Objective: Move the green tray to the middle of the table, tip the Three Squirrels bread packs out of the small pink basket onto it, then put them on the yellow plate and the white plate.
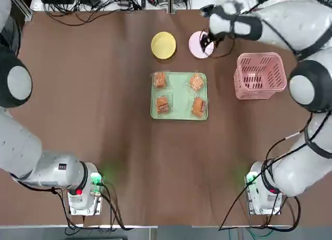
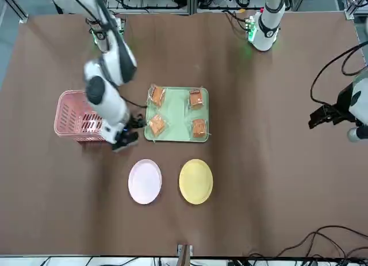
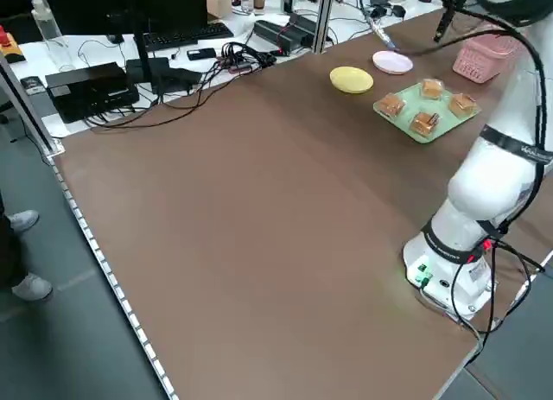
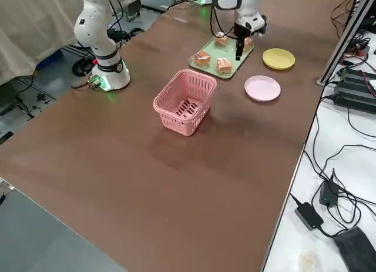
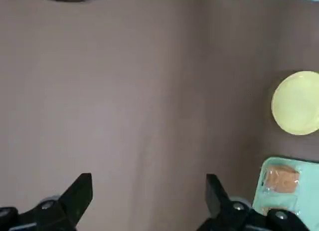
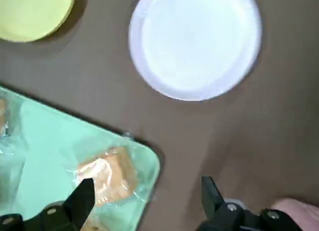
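Observation:
The green tray (image 1: 179, 96) lies in the middle of the table with several Three Squirrels bread packs (image 1: 196, 82) spread over it. Upright on the cloth to the tray's right stands the small pink basket (image 1: 259, 75); I see no packs in it. Beyond the tray sit the yellow plate (image 1: 163, 45) and the white plate (image 1: 197, 44), both bare. My right gripper (image 6: 146, 193) hovers open between the tray's far right corner (image 6: 144, 156) and the white plate (image 6: 194, 41), holding nothing. Over the table's left side, my left gripper (image 5: 148, 188) hangs open and holds nothing.
The table (image 1: 104, 121) is covered in dark brown cloth. Cables, a keyboard and black boxes (image 3: 95, 85) lie on the white bench past the far edge. Both arm bases (image 1: 83, 196) stand at the near edge.

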Available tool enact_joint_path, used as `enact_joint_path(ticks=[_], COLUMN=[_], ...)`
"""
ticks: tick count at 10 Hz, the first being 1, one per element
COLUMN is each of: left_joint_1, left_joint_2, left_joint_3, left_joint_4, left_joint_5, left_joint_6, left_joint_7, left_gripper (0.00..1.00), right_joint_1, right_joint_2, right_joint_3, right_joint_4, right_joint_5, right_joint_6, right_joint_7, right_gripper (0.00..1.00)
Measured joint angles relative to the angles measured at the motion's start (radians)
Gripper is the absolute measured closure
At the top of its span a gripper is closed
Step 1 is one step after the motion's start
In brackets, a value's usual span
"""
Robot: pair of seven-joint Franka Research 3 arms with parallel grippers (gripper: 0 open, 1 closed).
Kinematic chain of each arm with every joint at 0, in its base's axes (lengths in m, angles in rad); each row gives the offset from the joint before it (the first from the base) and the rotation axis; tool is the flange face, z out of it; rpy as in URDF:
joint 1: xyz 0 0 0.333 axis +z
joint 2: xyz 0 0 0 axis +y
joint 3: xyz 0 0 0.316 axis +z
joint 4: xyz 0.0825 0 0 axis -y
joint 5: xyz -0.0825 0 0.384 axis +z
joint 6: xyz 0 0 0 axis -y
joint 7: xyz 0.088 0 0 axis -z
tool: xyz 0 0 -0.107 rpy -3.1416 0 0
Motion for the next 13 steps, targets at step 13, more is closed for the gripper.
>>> enact_joint_path(ticks=[13], left_joint_1=[-0.283], left_joint_2=[0.444], left_joint_3=[-0.323], left_joint_4=[-0.085], left_joint_5=[0.115], left_joint_6=[0.542], left_joint_7=[-0.757], left_gripper=[0.0], right_joint_1=[0.185], right_joint_2=[0.086], right_joint_3=[-0.014], right_joint_4=[-0.231], right_joint_5=[0.0], right_joint_6=[0.343], right_joint_7=[0.037], right_gripper=[0.02])
